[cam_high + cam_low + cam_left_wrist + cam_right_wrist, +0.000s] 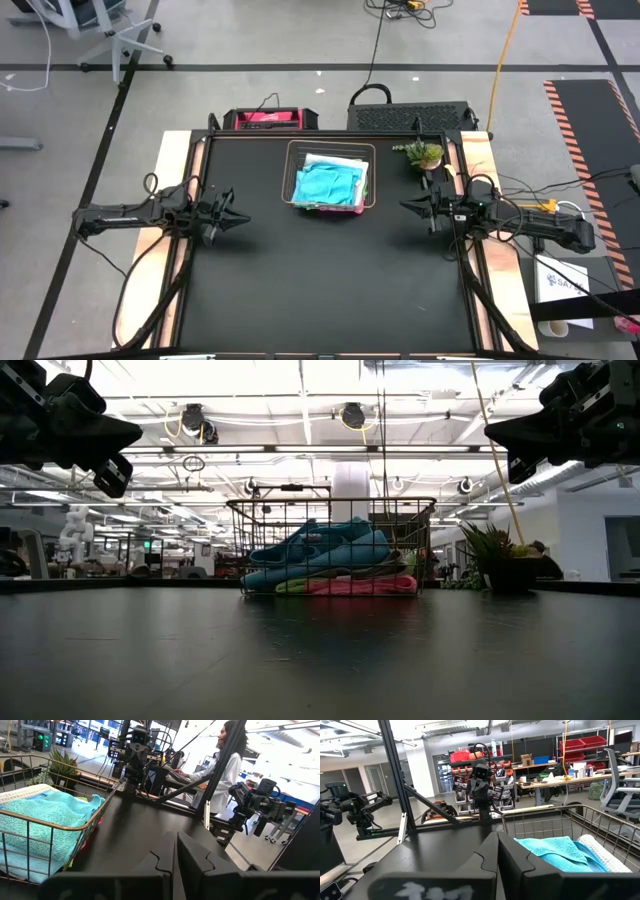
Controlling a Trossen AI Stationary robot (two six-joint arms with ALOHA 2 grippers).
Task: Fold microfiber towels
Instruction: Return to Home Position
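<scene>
1. High view: you are looking down at the table. The towels are lying folded in one pile inside the wire basket, near the far edge, with a turquoise one on top.
2. The left arm is hanging over the left side and the right arm over the right side. Both are well apart from the basket. I think they are parked out here because the folding looks done and nothing is left to pick up.
3. The wrist views are showing you the left jaws and the right jaws pressed together, holding nothing.
4. The low view is showing you what the high view is hiding. A pink towel and a lime green towel are lying at the bottom of the pile. It is also showing both arms up in the air, not touching the table.
5. The high and low views are showing you how the small plant is sitting near the basket, between it and the right arm.
</scene>
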